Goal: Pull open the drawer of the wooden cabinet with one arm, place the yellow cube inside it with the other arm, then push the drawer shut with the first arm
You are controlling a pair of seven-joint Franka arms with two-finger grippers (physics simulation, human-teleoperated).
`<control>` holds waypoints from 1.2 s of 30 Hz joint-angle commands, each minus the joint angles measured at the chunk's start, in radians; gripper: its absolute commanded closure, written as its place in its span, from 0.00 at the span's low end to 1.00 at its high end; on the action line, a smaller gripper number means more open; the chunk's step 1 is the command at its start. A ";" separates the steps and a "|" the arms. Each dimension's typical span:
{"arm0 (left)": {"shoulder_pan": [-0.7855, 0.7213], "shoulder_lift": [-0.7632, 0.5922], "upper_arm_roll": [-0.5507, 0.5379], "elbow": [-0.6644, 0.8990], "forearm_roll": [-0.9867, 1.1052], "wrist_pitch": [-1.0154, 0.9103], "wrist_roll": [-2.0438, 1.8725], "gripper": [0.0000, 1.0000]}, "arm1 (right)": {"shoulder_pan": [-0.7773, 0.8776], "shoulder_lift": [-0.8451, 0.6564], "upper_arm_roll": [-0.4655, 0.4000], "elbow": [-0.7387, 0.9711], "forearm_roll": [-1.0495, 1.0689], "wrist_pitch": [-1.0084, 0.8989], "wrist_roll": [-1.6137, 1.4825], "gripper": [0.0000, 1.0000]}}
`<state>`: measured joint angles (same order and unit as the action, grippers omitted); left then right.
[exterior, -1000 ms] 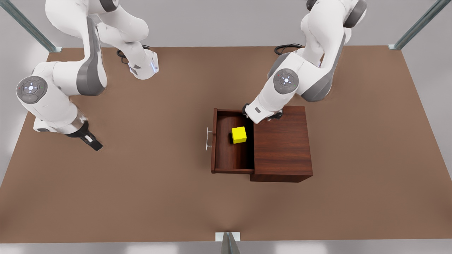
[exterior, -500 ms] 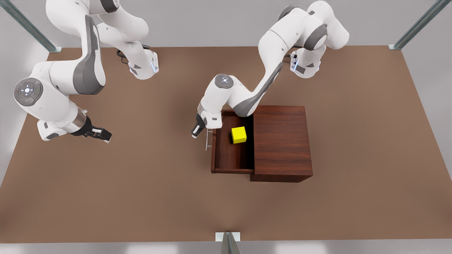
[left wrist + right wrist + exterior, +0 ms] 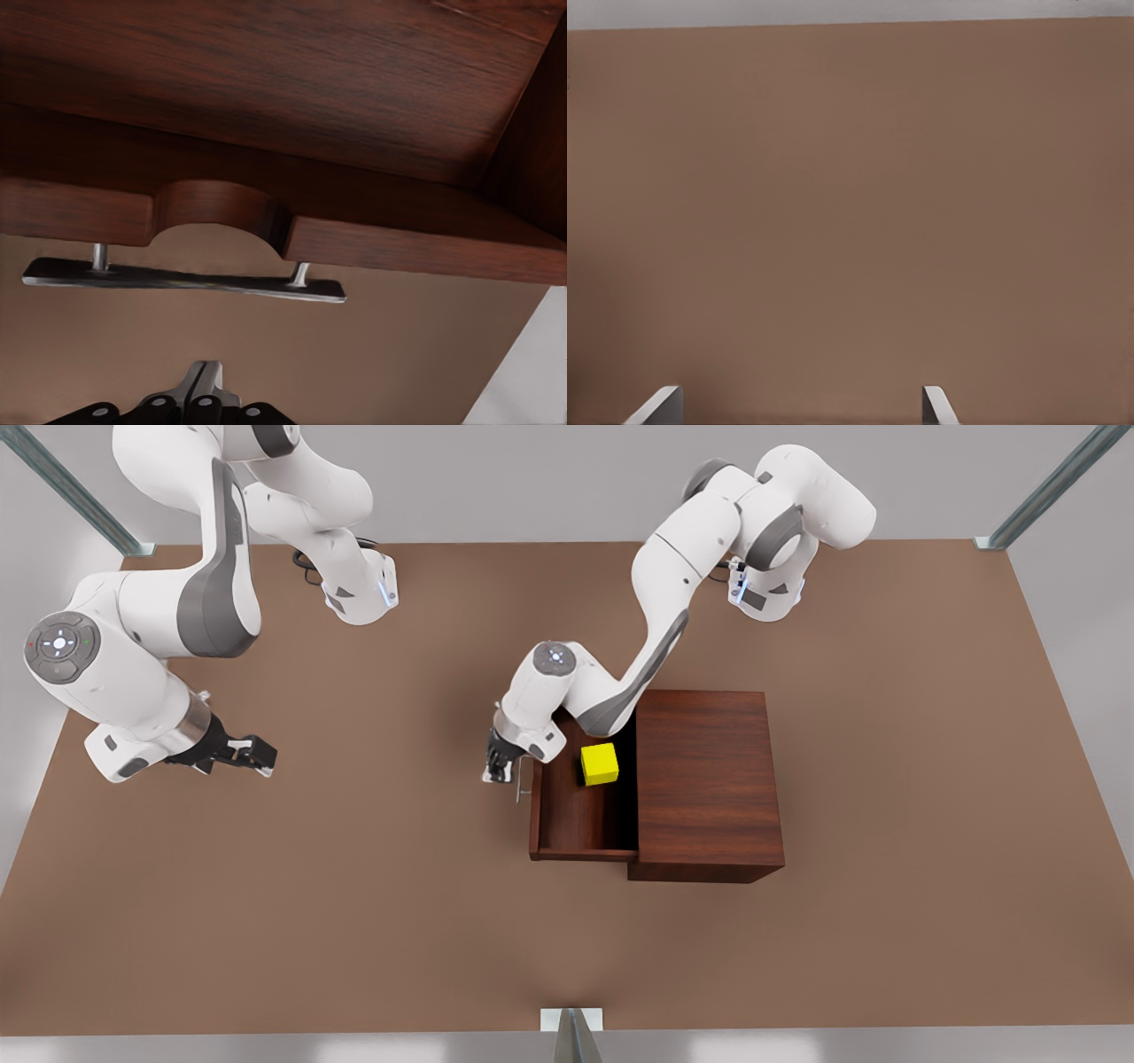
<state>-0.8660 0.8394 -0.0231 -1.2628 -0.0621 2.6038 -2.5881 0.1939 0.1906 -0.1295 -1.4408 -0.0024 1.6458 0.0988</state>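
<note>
— Brown tabletop [image 3: 354, 921] fills most of the front view, grey wall behind. What sits on it?

— One wooden cabinet [image 3: 709, 779], right of centre, its drawer [image 3: 580, 824] pulled out toward the front view's left. Inside the drawer, in its upper half and close to the cabinet's mouth, rests the yellow cube [image 3: 600, 763]; the lower half of the tray is bare wood.

— And the arms?

— The left gripper [image 3: 498, 766] hangs at the drawer's front panel, just beside the upper end of the silver handle [image 3: 523, 778]. From its wrist camera the handle [image 3: 182, 279] runs across mid-frame under the panel's curved cut-out, and the fingers [image 3: 205, 381] at the bottom edge are pressed together, holding nothing, a little apart from the bar.

— The other one?

— The right gripper [image 3: 252, 755] waits at the far left of the front view, well apart from the cabinet, above bare table. Its wrist camera shows two fingertips [image 3: 660, 405] spread wide with nothing between them.
</note>
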 commanded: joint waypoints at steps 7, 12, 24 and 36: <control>0.064 -0.017 -0.047 0.000 -0.005 -0.183 -0.147 0.79 | 0.001 -0.002 0.001 0.000 0.001 -0.015 -0.143 0.00; 0.140 -0.034 -0.115 0.000 -0.005 -0.264 -0.049 0.79 | -0.001 0.000 -0.001 -0.001 0.001 -0.015 -0.149 0.00; 0.248 -0.068 -0.175 -0.010 -0.035 -0.461 0.224 0.79 | -0.002 0.000 -0.001 -0.001 0.001 -0.017 -0.151 0.00; 0.324 -0.138 -0.173 -0.093 -0.050 -0.657 0.531 0.79 | -0.002 0.000 -0.001 0.000 0.001 -0.017 -0.154 0.00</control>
<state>-0.5408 0.7071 -0.1995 -1.3516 -0.1098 2.0149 -2.3734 0.1921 0.1921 -0.1300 -1.4412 -0.0022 1.6296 -0.0313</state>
